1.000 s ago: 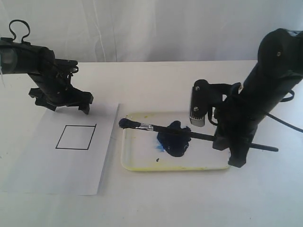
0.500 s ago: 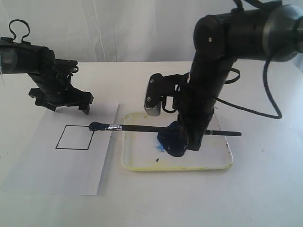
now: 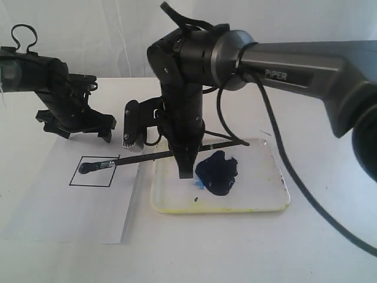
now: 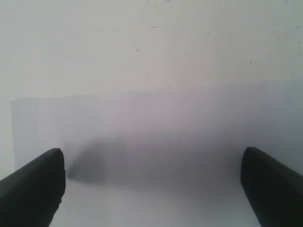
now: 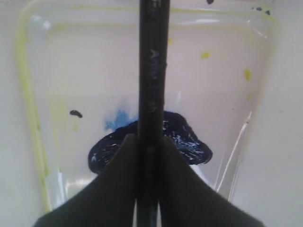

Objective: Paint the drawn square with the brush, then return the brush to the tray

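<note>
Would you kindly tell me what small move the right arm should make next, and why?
Probably a short sideways stroke of the brush across the drawn square: the right end effector grips it, the bristles sit inside the outline, and the interior looks white.

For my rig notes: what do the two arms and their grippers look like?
Both arms are black. The right arm has rounded joints and a grey link printed PIPER; a thin black cable hangs from it, and a small silver-fronted camera sits at its wrist. The left arm carries a looped black cable. Both the left gripper and the right gripper have black fingers.
</note>
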`<state>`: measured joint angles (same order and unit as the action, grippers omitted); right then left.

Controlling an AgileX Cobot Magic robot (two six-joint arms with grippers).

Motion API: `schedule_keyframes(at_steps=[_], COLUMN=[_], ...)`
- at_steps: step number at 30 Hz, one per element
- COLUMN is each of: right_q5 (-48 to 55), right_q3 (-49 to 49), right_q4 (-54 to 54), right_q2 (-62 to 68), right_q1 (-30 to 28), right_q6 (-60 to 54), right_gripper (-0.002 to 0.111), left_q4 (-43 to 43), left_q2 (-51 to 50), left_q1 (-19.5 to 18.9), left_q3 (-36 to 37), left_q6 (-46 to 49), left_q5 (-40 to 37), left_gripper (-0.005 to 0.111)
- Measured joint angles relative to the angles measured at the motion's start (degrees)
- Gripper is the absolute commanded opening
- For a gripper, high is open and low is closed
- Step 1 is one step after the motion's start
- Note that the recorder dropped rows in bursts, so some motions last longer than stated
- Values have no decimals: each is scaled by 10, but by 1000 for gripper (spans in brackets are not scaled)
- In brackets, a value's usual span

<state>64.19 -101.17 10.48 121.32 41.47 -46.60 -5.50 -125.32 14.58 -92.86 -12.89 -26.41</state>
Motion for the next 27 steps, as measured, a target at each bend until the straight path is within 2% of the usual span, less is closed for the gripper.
schedule_keyframes(at_steps=[15, 27], right_q5=[-34, -51], right_q3=[-79, -91], right_q4=[32, 63], right_q2=[80, 102], right_q1=[7, 7], right_q6=[16, 16], right_gripper=[0, 0], left_q4=[1, 1], left_q2=[0, 0], left_q1=[0, 0], left_q3=[0, 0], left_q6=[0, 0], left_q5=[0, 0], left_gripper=[105, 105])
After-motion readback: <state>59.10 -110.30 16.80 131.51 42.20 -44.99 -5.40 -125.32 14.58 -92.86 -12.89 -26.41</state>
